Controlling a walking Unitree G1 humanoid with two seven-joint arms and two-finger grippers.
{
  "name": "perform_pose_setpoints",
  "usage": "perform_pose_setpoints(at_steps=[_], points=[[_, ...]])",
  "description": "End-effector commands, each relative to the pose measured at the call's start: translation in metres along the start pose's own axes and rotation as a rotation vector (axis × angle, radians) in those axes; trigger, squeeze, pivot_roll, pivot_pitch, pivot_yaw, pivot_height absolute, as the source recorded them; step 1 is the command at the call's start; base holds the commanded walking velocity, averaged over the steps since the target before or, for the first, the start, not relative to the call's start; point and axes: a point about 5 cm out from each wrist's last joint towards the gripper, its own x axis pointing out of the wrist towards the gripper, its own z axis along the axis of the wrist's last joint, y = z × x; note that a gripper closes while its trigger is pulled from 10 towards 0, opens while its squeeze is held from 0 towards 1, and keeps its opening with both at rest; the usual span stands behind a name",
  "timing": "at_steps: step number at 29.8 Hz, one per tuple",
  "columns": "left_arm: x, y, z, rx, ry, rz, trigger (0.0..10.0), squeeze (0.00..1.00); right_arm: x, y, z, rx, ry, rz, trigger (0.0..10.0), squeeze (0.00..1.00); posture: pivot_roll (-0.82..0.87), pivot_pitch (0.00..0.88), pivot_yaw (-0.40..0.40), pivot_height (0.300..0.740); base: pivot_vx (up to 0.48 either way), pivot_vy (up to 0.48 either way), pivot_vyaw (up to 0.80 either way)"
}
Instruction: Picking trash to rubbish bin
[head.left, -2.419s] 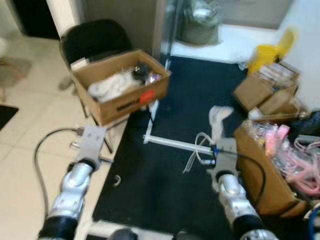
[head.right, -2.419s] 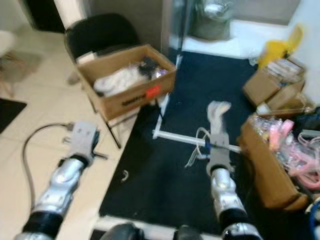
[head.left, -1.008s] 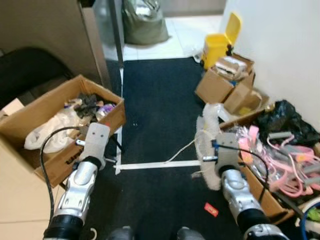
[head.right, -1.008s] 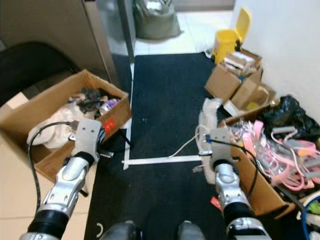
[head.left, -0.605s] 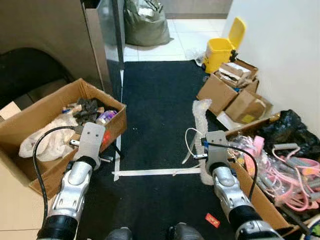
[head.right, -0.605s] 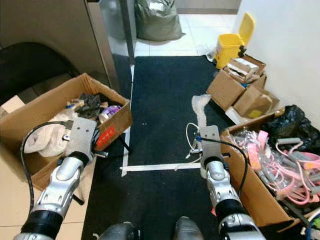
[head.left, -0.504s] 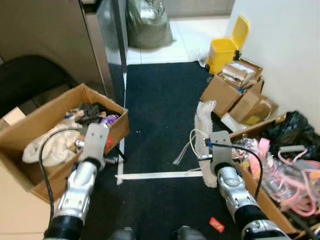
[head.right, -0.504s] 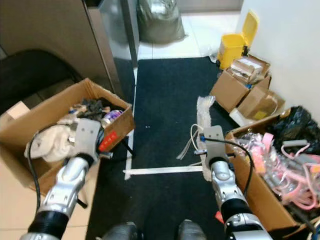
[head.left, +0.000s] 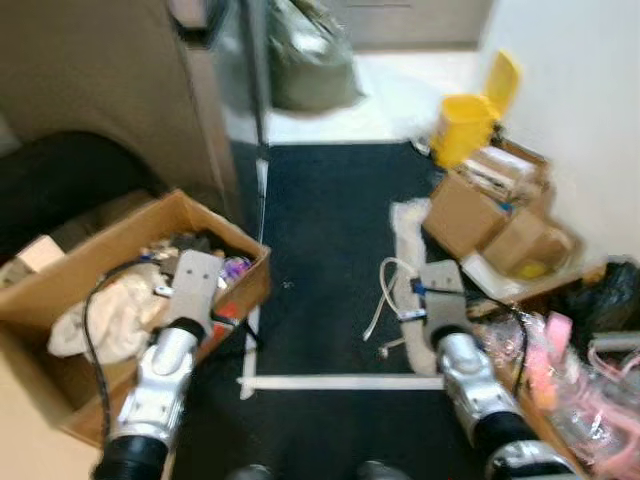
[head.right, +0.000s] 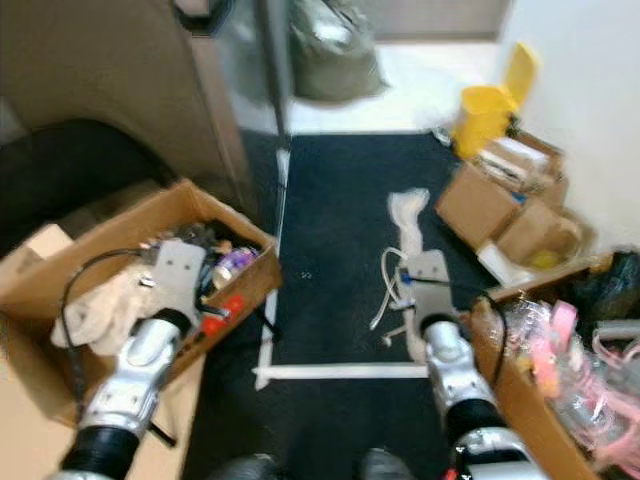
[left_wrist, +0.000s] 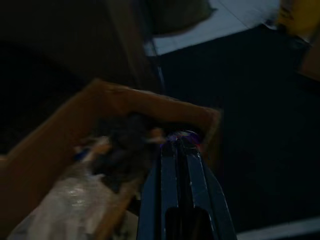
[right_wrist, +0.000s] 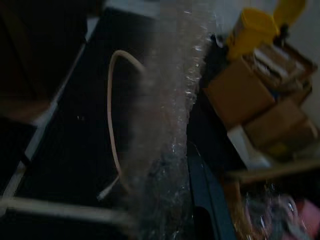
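A strip of clear bubble wrap (head.left: 408, 226) with a white cord (head.left: 383, 292) dangling beside it hangs over the black mat, and my right gripper (head.left: 418, 268) is shut on it. In the right wrist view the wrap (right_wrist: 170, 115) covers most of the fingers (right_wrist: 206, 200). The yellow rubbish bin (head.left: 467, 120) stands at the far right end of the mat with its lid up, well ahead of that gripper. My left gripper (left_wrist: 177, 146) is shut with nothing in it and hovers at the near corner of an open cardboard box (head.left: 120, 225).
The cardboard box holds rags and scraps, with a black chair (head.left: 70, 175) behind it. Brown cartons (head.left: 485, 215) line the right wall, and a box of pink items (head.left: 590, 395) sits nearer. A grey sack (head.left: 310, 60) stands at the back. A white tape line (head.left: 330, 382) crosses the mat.
The view has swung from the left box toward the mat and bin, so the bin now lies ahead. The right gripper still carries the bubble wrap; both arms keep their pose.
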Motion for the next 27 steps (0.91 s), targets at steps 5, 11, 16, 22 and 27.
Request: perform_pose_setpoints(at_steps=[5, 11, 16, 22, 27], points=[[-0.002, 0.004, -0.003, 0.006, 0.011, 0.007, 10.0, 0.0, 0.004, 0.007, 0.018, 0.042, -0.086, 0.029, 10.0, 0.0, 0.07, 0.04, -0.011, 0.74, 0.307, 0.0, 0.57], [-0.003, 0.003, -0.003, 0.008, 0.011, 0.005, 10.0, 0.0, 0.007, 0.007, 0.025, 0.054, -0.103, 0.032, 10.0, 0.0, 0.07, 0.046, -0.014, 0.74, 0.307, 0.0, 0.57], [-0.003, 0.004, -0.003, 0.011, 0.01, 0.006, 10.0, 0.0, 0.008, 0.006, 0.034, 0.118, -0.133, 0.031, 10.0, 0.0, 0.07, 0.049, -0.015, 0.74, 0.306, 0.0, 0.57], [-0.003, 0.004, -0.003, 0.011, 0.01, 0.005, 10.0, 0.0, 0.01, 0.004, 0.056, 0.356, -0.219, 0.061, 10.0, 0.0, 0.07, 0.053, -0.014, 0.74, 0.306, 0.0, 0.56], [-0.003, 0.003, -0.002, 0.01, 0.01, 0.004, 10.0, 0.0, 0.009, 0.005, 0.069, 0.446, -0.274, 0.127, 10.0, 0.0, 0.07, 0.055, -0.016, 0.74, 0.301, 0.0, 0.55]])
